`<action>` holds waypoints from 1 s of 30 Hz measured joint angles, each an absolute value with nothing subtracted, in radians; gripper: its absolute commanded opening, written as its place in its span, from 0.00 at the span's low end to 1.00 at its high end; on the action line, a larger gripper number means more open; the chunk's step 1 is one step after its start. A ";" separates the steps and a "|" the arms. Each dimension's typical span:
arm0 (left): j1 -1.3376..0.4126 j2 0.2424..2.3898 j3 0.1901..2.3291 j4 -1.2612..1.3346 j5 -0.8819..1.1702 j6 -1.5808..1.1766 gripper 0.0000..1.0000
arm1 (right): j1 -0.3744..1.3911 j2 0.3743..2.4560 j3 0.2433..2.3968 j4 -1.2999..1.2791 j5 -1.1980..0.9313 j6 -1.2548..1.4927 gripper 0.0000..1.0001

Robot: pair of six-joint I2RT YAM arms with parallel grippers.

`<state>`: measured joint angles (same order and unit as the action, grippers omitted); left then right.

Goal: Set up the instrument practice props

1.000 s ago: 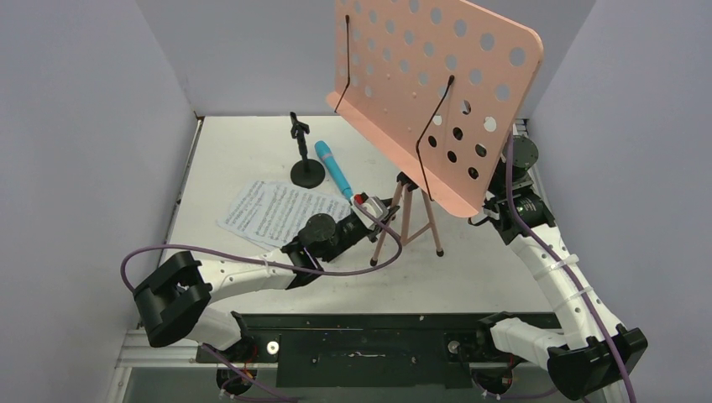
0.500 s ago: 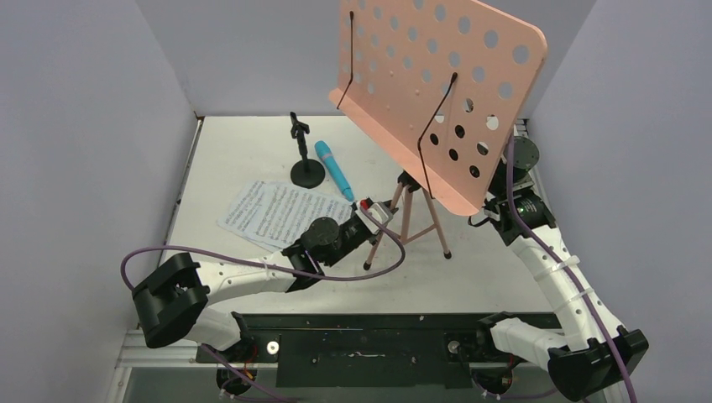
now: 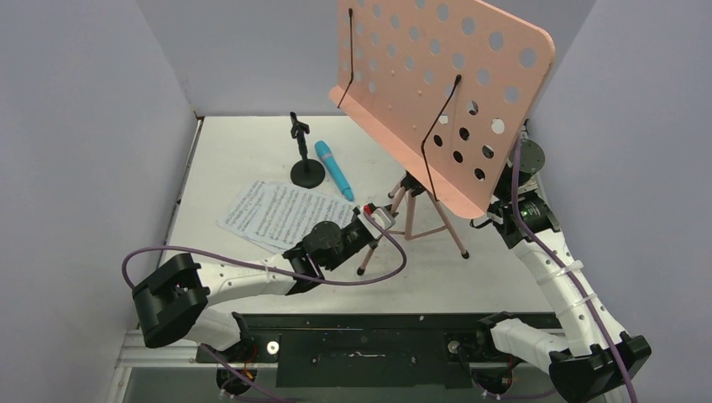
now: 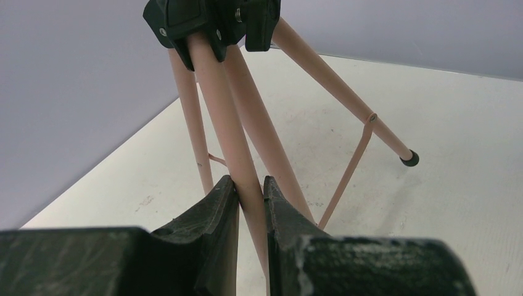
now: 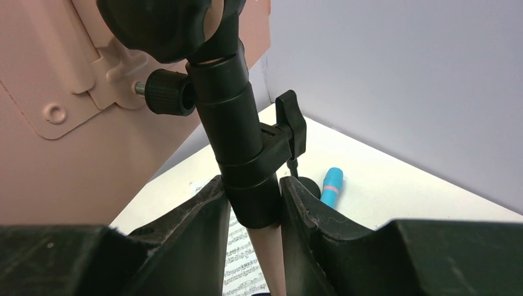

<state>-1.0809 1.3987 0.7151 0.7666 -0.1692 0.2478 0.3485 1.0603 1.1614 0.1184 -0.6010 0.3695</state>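
Observation:
The pink perforated music stand point(image 3: 420, 75) stands at mid-table on its tripod legs point(image 3: 437, 220), its desk tilted high. My left gripper point(image 3: 375, 225) is shut on one pink leg point(image 4: 237, 154), fingertips pinching the tube point(image 4: 250, 185). My right gripper point(image 5: 251, 185) is shut on the black collar of the stand's post point(image 5: 237, 142), just under the desk; in the top view its fingers are hidden behind the desk. White sheet-music pages point(image 3: 273, 210) lie flat at the left. The blue microphone point(image 3: 334, 170) lies beside the small black mic stand point(image 3: 306, 172).
Grey walls close the table in on the left, the back and the right. The left arm's purple cable point(image 3: 252, 260) loops over the table near the tripod. A black base rail point(image 3: 361, 336) runs along the near edge.
The stand's desk has shifted right and the tripod's right foot has slid right, spreading the legs wider. My left gripper has drawn its leg slightly toward the near edge. Both grips are unchanged.

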 measured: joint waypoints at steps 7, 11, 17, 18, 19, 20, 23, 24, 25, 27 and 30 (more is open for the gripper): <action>-1.093 1.399 0.702 0.756 -0.178 0.248 0.00 | 0.348 1.052 1.161 0.118 -0.593 0.364 0.05; -1.099 1.399 0.699 0.743 -0.184 0.248 0.00 | 0.348 1.050 1.161 0.119 -0.588 0.359 0.05; -1.102 1.396 0.688 0.727 -0.192 0.248 0.00 | 0.348 1.047 1.161 0.119 -0.576 0.358 0.05; -1.103 1.395 0.685 0.723 -0.194 0.248 0.00 | 0.348 1.045 1.161 0.118 -0.573 0.358 0.05; -1.105 1.395 0.684 0.720 -0.196 0.249 0.00 | 0.348 1.045 1.161 0.119 -0.571 0.358 0.05; -1.106 1.395 0.683 0.716 -0.197 0.249 0.00 | 0.348 1.042 1.161 0.119 -0.567 0.358 0.05; -1.109 1.395 0.679 0.702 -0.199 0.250 0.00 | 0.348 1.034 1.161 0.123 -0.558 0.356 0.05; -1.110 1.395 0.678 0.698 -0.199 0.250 0.00 | 0.348 1.032 1.161 0.126 -0.556 0.355 0.05; -1.111 1.395 0.676 0.694 -0.200 0.250 0.00 | 0.348 1.031 1.161 0.129 -0.554 0.355 0.05; -1.112 1.395 0.673 0.686 -0.200 0.249 0.00 | 0.348 1.028 1.161 0.131 -0.553 0.355 0.05; -1.113 1.395 0.671 0.676 -0.201 0.249 0.00 | 0.348 1.026 1.161 0.134 -0.551 0.355 0.05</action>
<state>-1.1130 1.3949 0.6708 0.6758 -0.2008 0.2489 0.3485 1.0264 1.1610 0.1341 -0.5514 0.3546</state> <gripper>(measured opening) 0.133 0.320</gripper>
